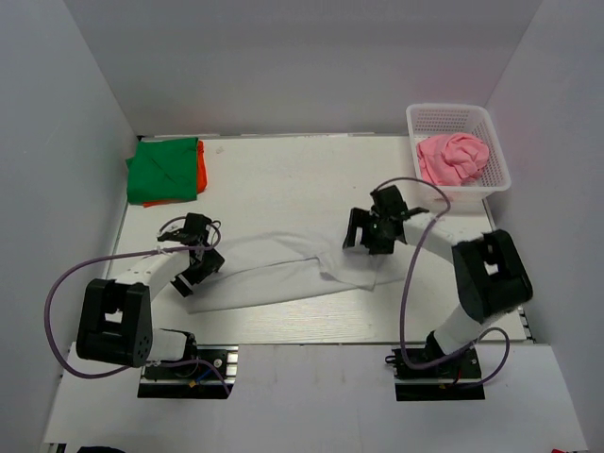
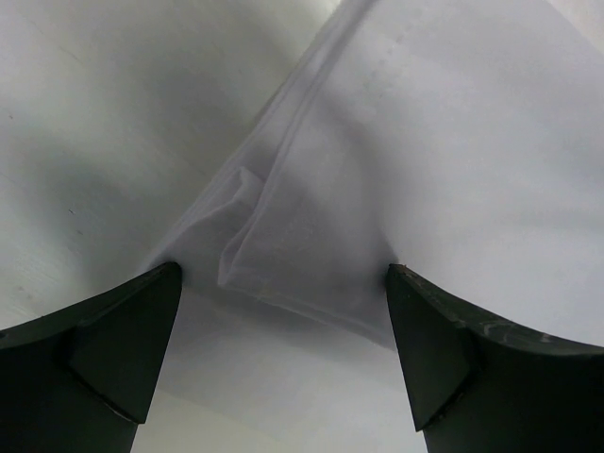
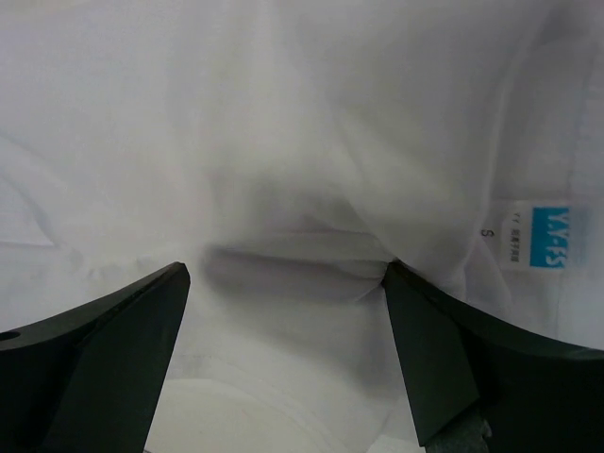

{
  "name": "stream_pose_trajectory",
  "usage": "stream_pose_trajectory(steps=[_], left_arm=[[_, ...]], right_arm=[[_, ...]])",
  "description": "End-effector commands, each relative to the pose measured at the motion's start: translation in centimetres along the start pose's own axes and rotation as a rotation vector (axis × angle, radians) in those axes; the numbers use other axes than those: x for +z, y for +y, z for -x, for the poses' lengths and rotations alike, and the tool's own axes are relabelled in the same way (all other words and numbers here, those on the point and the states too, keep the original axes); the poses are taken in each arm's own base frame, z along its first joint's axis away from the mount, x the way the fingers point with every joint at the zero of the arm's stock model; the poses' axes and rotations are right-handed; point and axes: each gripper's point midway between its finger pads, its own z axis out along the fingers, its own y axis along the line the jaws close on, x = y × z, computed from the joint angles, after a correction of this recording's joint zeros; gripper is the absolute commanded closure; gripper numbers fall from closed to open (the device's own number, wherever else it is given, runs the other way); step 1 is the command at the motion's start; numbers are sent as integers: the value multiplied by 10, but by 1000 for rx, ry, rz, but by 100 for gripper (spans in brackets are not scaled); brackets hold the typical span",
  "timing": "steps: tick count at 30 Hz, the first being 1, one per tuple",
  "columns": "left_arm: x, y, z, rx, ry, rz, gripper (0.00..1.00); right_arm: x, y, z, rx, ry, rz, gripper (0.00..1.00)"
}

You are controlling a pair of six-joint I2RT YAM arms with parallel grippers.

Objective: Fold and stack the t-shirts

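A white t-shirt (image 1: 283, 272) lies stretched in a long band across the middle of the table. My left gripper (image 1: 196, 267) is open over its left end, where a folded hem corner (image 2: 283, 236) lies between the jaws. My right gripper (image 1: 371, 238) is open over its right end, above a cloth ridge (image 3: 293, 245) near the collar label (image 3: 547, 236). A folded green t-shirt (image 1: 162, 170) lies on an orange t-shirt (image 1: 201, 165) at the back left. A pink t-shirt (image 1: 453, 159) sits crumpled in the basket.
A white mesh basket (image 1: 498, 160) stands at the back right corner. White walls enclose the table on the left, back and right. The arm bases and purple cables sit at the near edge.
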Motion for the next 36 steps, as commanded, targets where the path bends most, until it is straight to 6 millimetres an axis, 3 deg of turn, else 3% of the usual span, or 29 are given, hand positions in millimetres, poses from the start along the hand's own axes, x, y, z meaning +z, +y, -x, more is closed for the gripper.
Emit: stream_pose_trajectory(steps=[1, 3, 4, 5, 6, 8, 10, 11, 13, 14, 15, 17, 19, 23, 24, 26, 28, 29, 30, 33, 34, 36], left_arm=[[-3, 11, -34, 10, 93, -9, 0], [-1, 10, -47, 20, 145, -9, 0], [1, 13, -56, 33, 167, 2, 0], [-1, 12, -68, 47, 212, 2, 0], [-2, 10, -73, 62, 235, 7, 0], [-6, 8, -90, 87, 310, 18, 0], [-17, 4, -110, 130, 381, 1, 0], [-21, 4, -117, 141, 405, 3, 0], [-36, 9, -132, 161, 449, 4, 0], [-40, 9, -137, 140, 461, -7, 0], [-51, 6, -142, 146, 461, -57, 0], [-62, 4, -145, 132, 460, -106, 0], [-85, -11, -140, 140, 426, -215, 0], [-122, -24, -142, 180, 403, -407, 0], [-126, -25, -140, 184, 384, -437, 0], [-131, -23, -131, 179, 325, -458, 0], [-144, -33, -110, 214, 214, -522, 0], [-148, -37, -102, 226, 177, -535, 0], [-152, -45, -88, 253, 107, -543, 0], [-157, -56, -54, 248, -48, -506, 0], [-155, -62, -40, 236, -109, -465, 0], [-149, -71, -30, 260, -165, -440, 0]], right_arm=[[30, -30, 57, 52, -92, -120, 10], [40, -36, 74, 51, -97, -130, 10], [62, -49, 82, 76, -67, -156, 10], [63, -41, 105, 76, -86, -138, 10], [78, -45, 106, 72, -55, -134, 10], [89, -33, 152, 10, -117, -101, 10], [104, -27, 170, -24, -96, -99, 10], [115, -18, 208, -64, -148, -90, 10], [123, -24, 211, -78, -131, -127, 10], [140, -32, 206, -82, -104, -135, 10], [134, -20, 227, -94, -148, -109, 10], [138, -15, 234, -121, -153, -98, 10], [141, -3, 241, -179, -176, -78, 10], [127, 3, 259, -221, -232, -99, 10], [110, 7, 273, -238, -278, -119, 10], [93, 19, 281, -259, -307, -114, 10], [61, 37, 292, -310, -362, -135, 10], [57, 41, 288, -332, -360, -166, 10], [31, 48, 293, -334, -394, -178, 10], [19, 59, 270, -328, -375, -203, 10], [11, 64, 254, -312, -359, -210, 10], [10, 62, 240, -291, -342, -234, 10]])
